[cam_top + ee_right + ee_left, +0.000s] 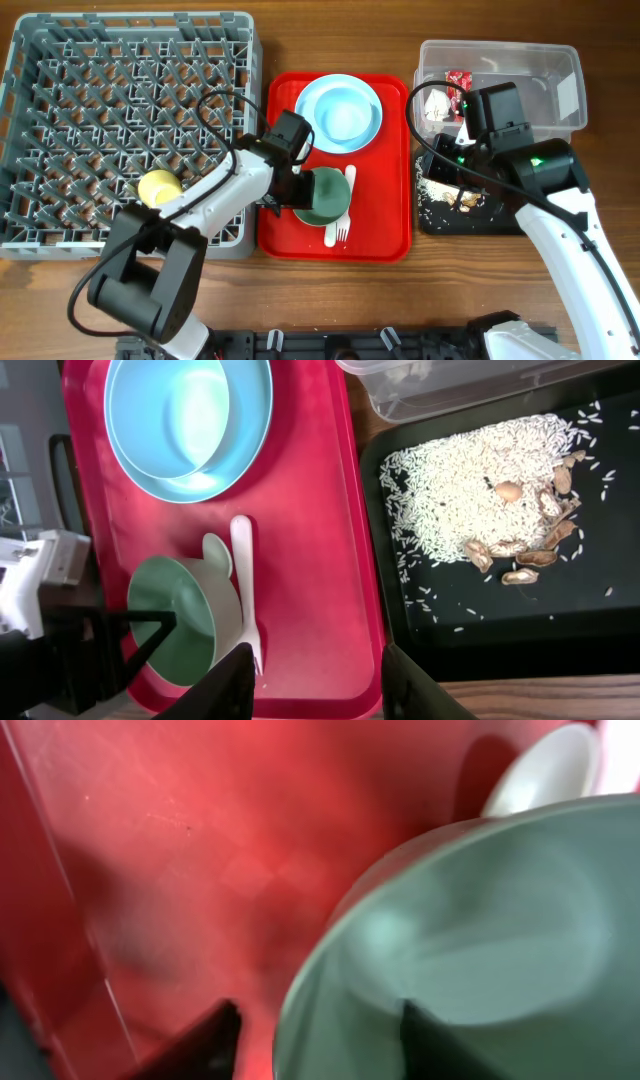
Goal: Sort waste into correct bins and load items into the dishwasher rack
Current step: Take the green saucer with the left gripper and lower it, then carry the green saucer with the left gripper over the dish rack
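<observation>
My left gripper (318,1025) is at the green bowl (326,196), which sits on the red tray (385,215) just beside the fork (244,580). Its jaws stand apart and straddle the bowl's rack-side rim, one finger outside the wall and one inside. With the rim between the jaws, I judge a squeeze comes next, then a carry leftward to the dishwasher rack (130,20). The right gripper (315,680) hangs between the red tray and the black tray (500,640), jaws apart and empty — the left arm is plainly nearer.
</observation>
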